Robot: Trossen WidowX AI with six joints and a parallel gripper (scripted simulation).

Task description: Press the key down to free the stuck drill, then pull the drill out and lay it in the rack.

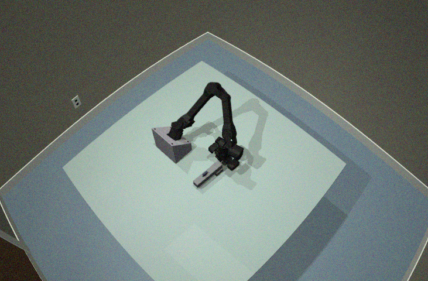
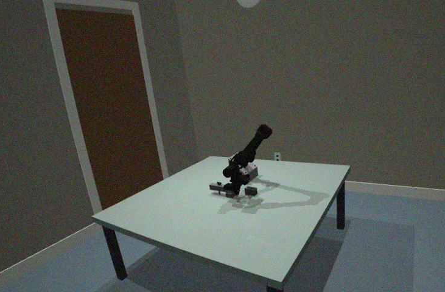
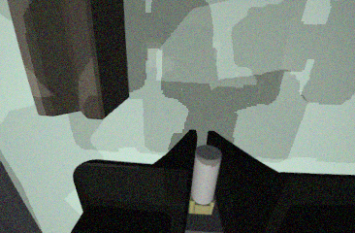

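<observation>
The drill (image 3: 206, 177) is a pale grey cylinder above a small yellow collar. It stands upright between my fingertips at the end of the long grey block (image 1: 199, 181) (image 2: 214, 187). My gripper (image 1: 223, 161) (image 2: 237, 192) (image 3: 201, 136) is low over that end and shut on the drill. The dark key (image 1: 205, 173) (image 2: 219, 183) sticks up from the block's other part, clear of my fingers; how far down it is, I cannot tell. The rack (image 2: 251, 191) (image 3: 64, 58) is a brown grooved block beside my gripper. The arm hides the rack and drill in the top view.
A grey wedge-shaped pedestal (image 1: 164, 144) (image 2: 252, 173) carries the arm's base, behind the block. All stand on the pale table (image 1: 187, 215) (image 2: 195, 223). The arm's shadows fall around the rack and my gripper. A dark shape fills the lower left corner of the wrist view.
</observation>
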